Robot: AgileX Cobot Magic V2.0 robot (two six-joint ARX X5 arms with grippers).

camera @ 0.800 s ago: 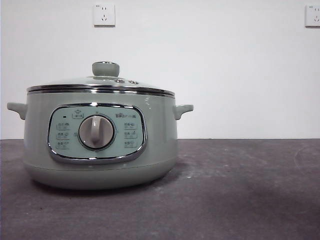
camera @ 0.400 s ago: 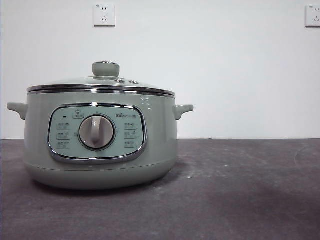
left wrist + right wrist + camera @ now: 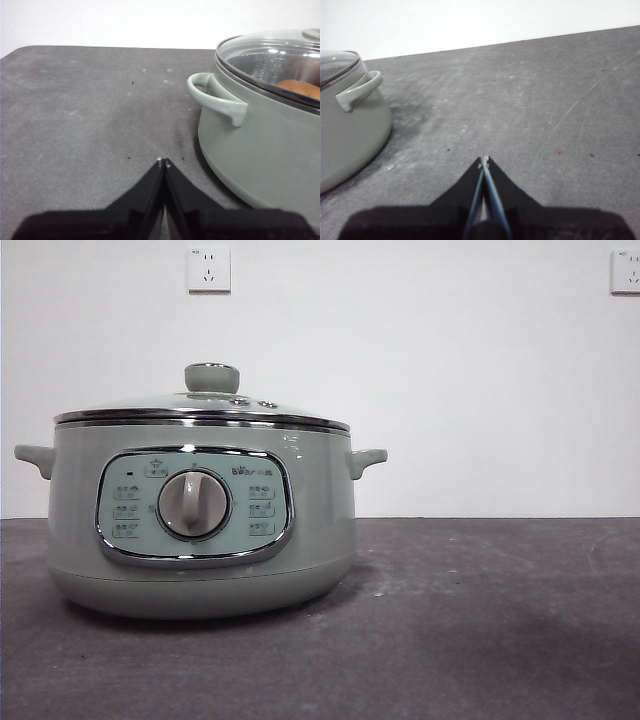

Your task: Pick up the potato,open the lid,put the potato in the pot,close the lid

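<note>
No change is visible across the front views: the pot stands in the same place on the table, and the lid sits flat on its rim in every picture. No arm enters the front view at any point.

Current state:

- Lid: seated on the pot, chrome rim level, knob upright.
- Potato: seen through the glass in the left wrist view as an orange-brown shape inside the pot. It is not on the table in any view.
- Left tool: jaws pressed together, tips meeting, holding nothing. It hangs over bare table just beside the pot's side handle, not touching it.
- Right tool: jaws pressed together, holding nothing. It hangs over bare table, with the pot's other handle well apart to one side.

Assessment: with the potato inside and the lid closed, all four steps of the task appear done. The static scene and the two empty tools clear of the pot suggest that the arms are at rest. No further grasp appears necessary. The only remaining risk is slight: the left tool is close to the handle and could nudge the pot if it swings toward it.
</note>
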